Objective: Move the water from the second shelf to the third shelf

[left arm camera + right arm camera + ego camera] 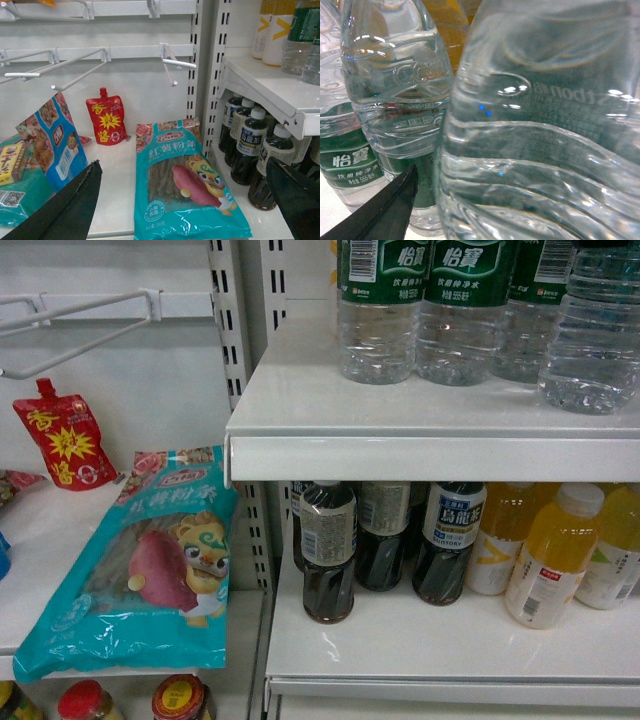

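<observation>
We're in a shop: white slotted shelves (400, 420) stocked with rows of bottled drinks (440, 540), peg hooks (75, 65) and food packets (106, 121) left.

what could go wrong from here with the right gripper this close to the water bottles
The water bottle fills the right wrist view and stands close beside its neighbour, so a finger may nudge that one over. In the head view the rightmost bottle stands nearest the shelf edge and could tip off if bumped.
</observation>
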### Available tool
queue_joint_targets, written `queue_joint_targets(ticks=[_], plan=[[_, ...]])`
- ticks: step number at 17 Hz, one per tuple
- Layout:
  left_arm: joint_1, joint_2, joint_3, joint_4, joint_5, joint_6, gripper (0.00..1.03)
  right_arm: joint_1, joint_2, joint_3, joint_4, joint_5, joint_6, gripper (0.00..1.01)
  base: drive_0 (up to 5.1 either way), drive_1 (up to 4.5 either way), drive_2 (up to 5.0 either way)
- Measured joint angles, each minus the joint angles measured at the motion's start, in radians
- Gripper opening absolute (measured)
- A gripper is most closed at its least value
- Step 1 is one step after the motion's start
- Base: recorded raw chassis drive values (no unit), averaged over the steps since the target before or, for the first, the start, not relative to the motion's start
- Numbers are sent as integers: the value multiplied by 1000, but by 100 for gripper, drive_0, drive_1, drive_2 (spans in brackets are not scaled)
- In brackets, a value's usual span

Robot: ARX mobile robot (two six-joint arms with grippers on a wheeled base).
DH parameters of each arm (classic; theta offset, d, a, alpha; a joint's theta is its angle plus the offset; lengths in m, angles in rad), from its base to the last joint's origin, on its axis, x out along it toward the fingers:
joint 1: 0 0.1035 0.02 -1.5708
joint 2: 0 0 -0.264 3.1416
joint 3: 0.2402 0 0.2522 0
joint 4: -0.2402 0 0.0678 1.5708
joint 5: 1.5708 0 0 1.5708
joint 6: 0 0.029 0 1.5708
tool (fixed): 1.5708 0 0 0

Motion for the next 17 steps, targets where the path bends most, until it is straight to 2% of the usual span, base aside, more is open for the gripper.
queue_joint_targets(ticks=[1,4,10,14,17], plan=[[0,0,0,0,0,0,98,0,0,0,-2,0,-1,97,0,0,0],[0,0,0,0,0,0,98,0,-29,-10,-17,-9,-27,98,0,0,0],[0,0,0,0,0,0,98,0,-170,-86,-69,-31,-29,98,0,0,0],[0,0,0,0,0,0,98,-20,-325,-177,-127,-79,-20,98,0,0,0],[0,0,0,0,0,0,98,-48,-529,-276,-191,-111,9,98,0,0,0]])
